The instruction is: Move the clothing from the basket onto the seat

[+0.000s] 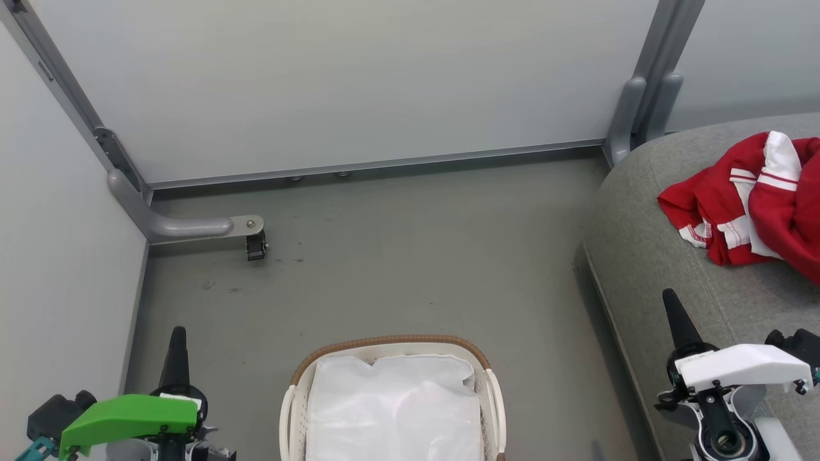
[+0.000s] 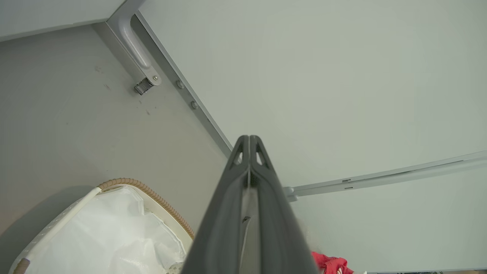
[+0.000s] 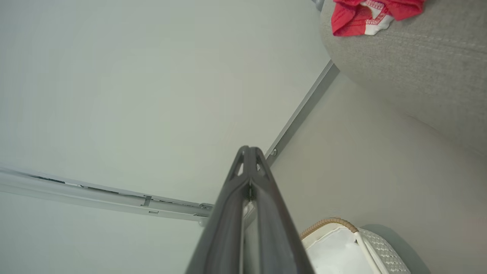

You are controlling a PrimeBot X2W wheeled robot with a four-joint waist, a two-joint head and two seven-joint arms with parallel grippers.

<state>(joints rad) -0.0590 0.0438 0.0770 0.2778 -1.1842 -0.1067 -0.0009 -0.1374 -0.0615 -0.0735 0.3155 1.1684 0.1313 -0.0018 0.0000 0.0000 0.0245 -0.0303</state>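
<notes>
Where the clothing lies: the red clothing (image 1: 756, 198) with white stripes sits bunched on the grey seat (image 1: 666, 269), at the right of the head view, well apart from the basket (image 1: 391, 342).
Clothing, wrist views: a red edge with white trim shows at the top of the right wrist view (image 3: 374, 13), resting on the seat (image 3: 418, 68); a small red patch shows at the bottom of the left wrist view (image 2: 331, 264).
Basket: on the floor (image 1: 416, 256) at bottom centre of the head view, between the two arms, just left of the seat.
Basket contents: white liner (image 1: 394, 410) visible inside the brown rim.
Left gripper (image 1: 177, 349): lower left, green housing, fingers pointing up; fingers pressed together (image 2: 249, 139), nothing between them.
Right gripper (image 1: 671, 301): lower right, white housing, over the front of the seat; fingers closed tip to tip (image 3: 249, 149), holding nothing.
Surroundings: pale wall panels (image 1: 333, 83) behind; grey bracket with a small caster (image 1: 255, 243) on the floor at left.
</notes>
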